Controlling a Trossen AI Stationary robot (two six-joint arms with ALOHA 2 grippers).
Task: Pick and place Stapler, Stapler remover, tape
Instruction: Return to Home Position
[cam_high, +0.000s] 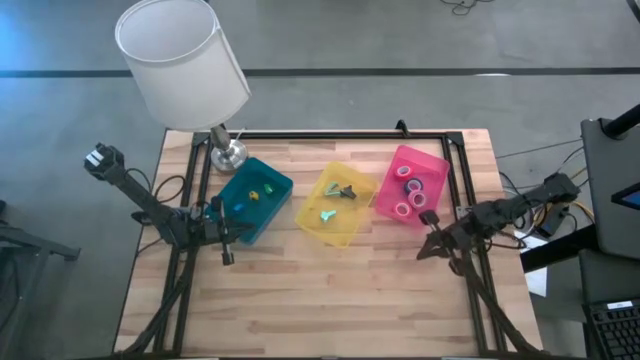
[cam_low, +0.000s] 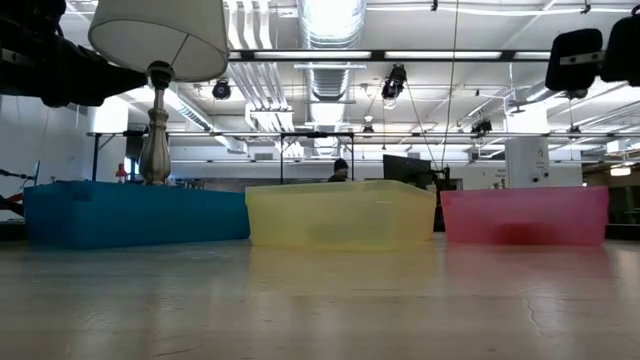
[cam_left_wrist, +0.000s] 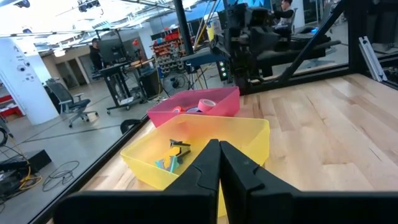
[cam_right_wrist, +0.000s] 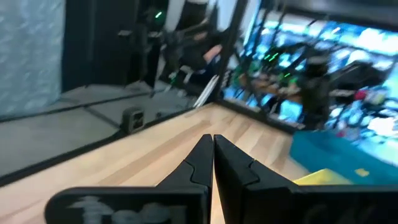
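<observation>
Tape rolls (cam_high: 412, 188) lie in pink bin (cam_high: 437, 160). Left end effector (cam_high: 227, 252) and right end effector (cam_high: 425, 250): both closed, empty, above desk (cam_high: 330, 300) sides. Step appears to be homing; next, arms simply park.

High cam: overhead, looks steeply down; far enough for whole table (cam_high: 330, 300), both arms, 3 bins.
Low cam: at tabletop height, faces level across wood into room; blue bin (cam_low: 135, 215), yellow bin (cam_low: 340, 215), pink bin (cam_low: 525, 215) seen side-on.
L wrist cam: on left arm, looks past left gripper (cam_left_wrist: 219, 146) twd yellow & pink bins, near.
R wrist cam: on right arm, low over wood, looks past right gripper (cam_right_wrist: 211, 138) twd blue bin.
Shared: all 4 see tabletop; high + low share 3 bins, lamp (cam_high: 180, 60).
</observation>
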